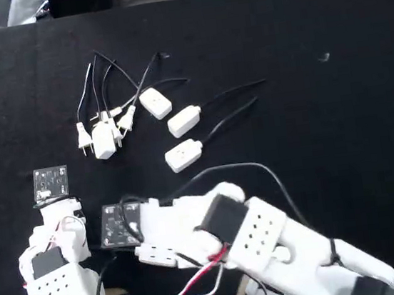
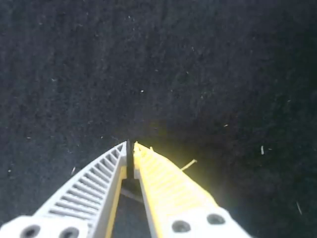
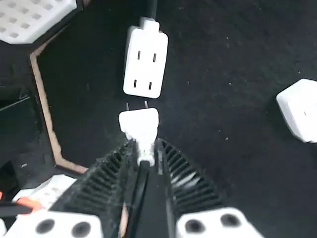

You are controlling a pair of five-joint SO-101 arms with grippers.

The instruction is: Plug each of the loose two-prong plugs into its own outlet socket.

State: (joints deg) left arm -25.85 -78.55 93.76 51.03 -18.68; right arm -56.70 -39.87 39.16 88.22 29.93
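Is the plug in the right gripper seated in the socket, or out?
Out. The right gripper holds the plug just short of the outlet socket; both prongs show bare, outside its slots.

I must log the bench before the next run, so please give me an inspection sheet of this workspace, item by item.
Surface: black cloth, small pale specks.
Job's things: loose plugs bunched on the left arm's side; three sockets beside them; a fourth socket faces the held plug, prongs close but not inserted.
Clutter: nothing seen.
Grippers: right gripper shut on the held plug; left gripper shut, empty, over bare cloth.
Cables: black cords trail from sockets and plugs.
Surroundings: dark objects past the table's far edge.
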